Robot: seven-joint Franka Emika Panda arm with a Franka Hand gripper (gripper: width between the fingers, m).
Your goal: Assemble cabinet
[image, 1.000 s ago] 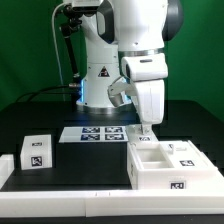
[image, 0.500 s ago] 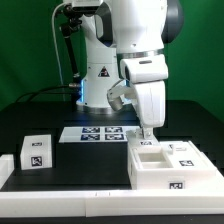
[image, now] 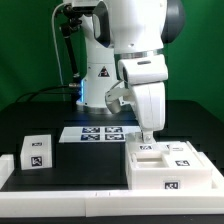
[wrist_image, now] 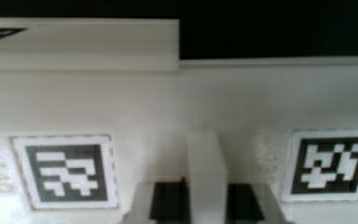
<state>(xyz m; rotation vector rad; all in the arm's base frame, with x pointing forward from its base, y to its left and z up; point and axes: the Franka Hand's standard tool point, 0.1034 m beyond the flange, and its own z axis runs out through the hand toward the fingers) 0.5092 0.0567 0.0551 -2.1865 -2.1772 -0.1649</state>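
The cabinet is a large white open-topped box with black-and-white tags, at the front on the exterior view's right. My gripper reaches straight down onto its far left part. In the wrist view my gripper has its two dark fingers pressed on either side of the thin upright white handle of a cabinet door, shut on it. Two tags on the cabinet's surfaces flank that handle, one on each side. The door fronts and handles show on the cabinet's top.
The marker board lies flat on the black table behind the cabinet. A small white tagged cube stands at the exterior view's left, with a low white block at the far left edge. The robot base stands behind.
The gripper has moved a little toward the front, sliding the held door panel over the cabinet's opening. The cabinet has shifted slightly; its front tag now sits further toward the exterior view's left.
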